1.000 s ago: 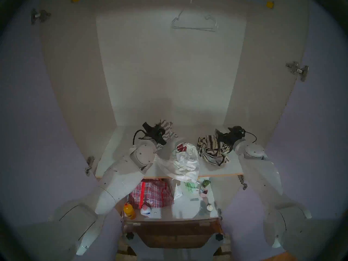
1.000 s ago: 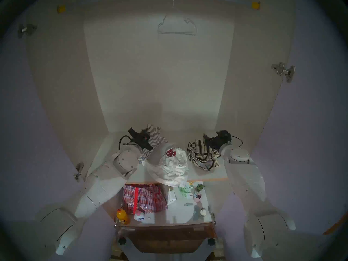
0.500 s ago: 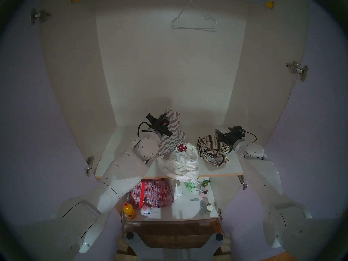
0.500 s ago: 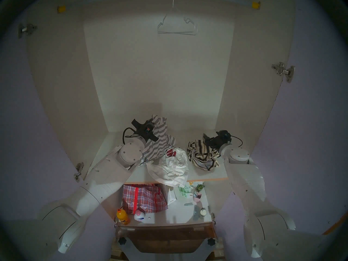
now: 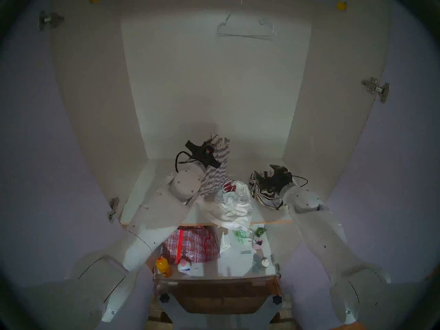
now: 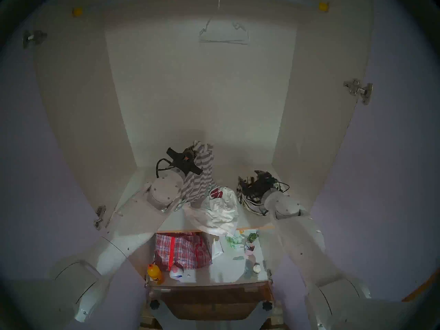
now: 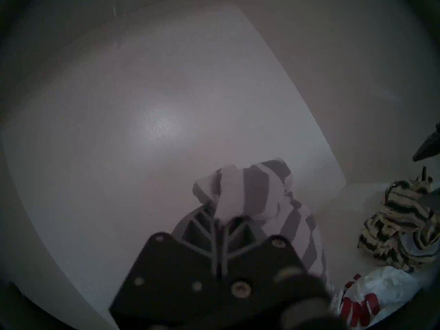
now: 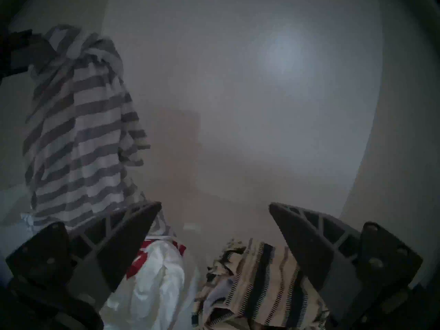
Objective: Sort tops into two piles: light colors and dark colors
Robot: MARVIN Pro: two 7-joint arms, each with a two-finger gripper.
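grey-and-white striped top (image 5: 215, 170) pinched in left gripper (image 7: 223, 221), fingers pressed together on a bunched fold, rest of cloth hangs down over the upper shelf (image 5: 152, 179), lower end reaches the white top's left edge; whether they touch can't tell

white top w/ red print (image 5: 234, 203) lies crumpled mid-shelf, front part droops over the shelf's front edge. just right of it: cream top w/ black stripes (image 5: 264, 193), heaped on the shelf near the right wall, small gap between the two heaps

right gripper (image 8: 215, 227) above the cream top, jaws spread wide, nothing between them. in right wrist view the cream knit sits below the right finger, white top below the left finger, striped top hangs at far left. contact w/ cream top: can't tell, head views blurred there

lower shelf (image 5: 238, 262): red plaid bag (image 5: 190, 246) at left, orange bottle (image 5: 163, 266) at the front left corner, white paper packet (image 5: 225, 241) + small bits to the right. wire hanger (image 5: 245, 29) on the rail up top, inside the cupboard, nothing on it
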